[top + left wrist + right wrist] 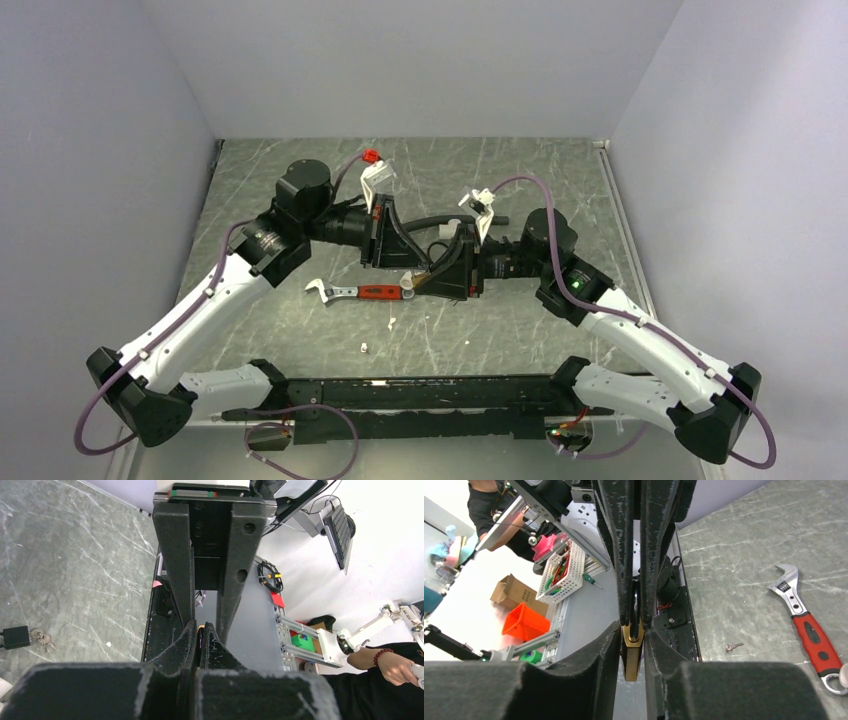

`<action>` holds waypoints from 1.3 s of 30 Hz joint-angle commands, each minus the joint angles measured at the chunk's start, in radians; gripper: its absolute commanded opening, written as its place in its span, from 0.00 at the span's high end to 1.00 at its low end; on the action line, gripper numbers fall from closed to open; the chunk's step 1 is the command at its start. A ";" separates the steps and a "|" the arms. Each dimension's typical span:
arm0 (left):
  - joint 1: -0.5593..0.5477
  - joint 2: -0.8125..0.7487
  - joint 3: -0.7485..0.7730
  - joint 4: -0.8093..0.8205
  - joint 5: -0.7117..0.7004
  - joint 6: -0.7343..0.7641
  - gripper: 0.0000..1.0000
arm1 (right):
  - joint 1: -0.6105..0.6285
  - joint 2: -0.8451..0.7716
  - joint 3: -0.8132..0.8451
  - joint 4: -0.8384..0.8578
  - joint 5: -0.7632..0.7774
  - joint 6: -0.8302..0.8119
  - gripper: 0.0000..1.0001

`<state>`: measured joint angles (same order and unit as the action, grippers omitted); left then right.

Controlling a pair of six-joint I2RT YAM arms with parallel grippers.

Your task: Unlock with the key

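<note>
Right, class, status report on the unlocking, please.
Right hand shut on brass padlock. Left hand shut, contents unclear. Key loose on table, ungripped. Red-handled wrench beside it.

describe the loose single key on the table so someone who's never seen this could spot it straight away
On the grey marble table, find the red-handled wrench. The key lies flat beside its handle, on the side toward the black rail at the near edge. It is a tiny, thin silvery-grey sliver, far smaller than the wrench, touching nothing.
</note>
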<state>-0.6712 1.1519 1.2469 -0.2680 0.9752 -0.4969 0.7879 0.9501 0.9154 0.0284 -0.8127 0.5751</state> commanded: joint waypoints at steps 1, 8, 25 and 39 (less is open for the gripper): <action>0.004 0.023 0.048 0.008 -0.003 0.046 1.00 | 0.002 -0.016 0.040 0.042 -0.021 -0.003 0.83; 0.005 0.046 0.069 -0.050 -0.051 0.043 0.37 | 0.001 -0.024 0.041 -0.011 0.051 -0.041 1.00; 0.003 -0.074 -0.191 -0.597 -0.970 -0.022 0.22 | -0.076 0.115 -0.231 -0.138 0.636 -0.021 1.00; -0.403 0.220 -0.322 -0.737 -1.300 -0.554 0.48 | -0.075 0.350 -0.184 -0.195 0.714 0.002 1.00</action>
<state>-0.9836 1.2758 0.9318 -0.9794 -0.1970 -0.8314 0.7120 1.3273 0.6842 -0.2371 -0.1078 0.5613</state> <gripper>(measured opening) 0.551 0.138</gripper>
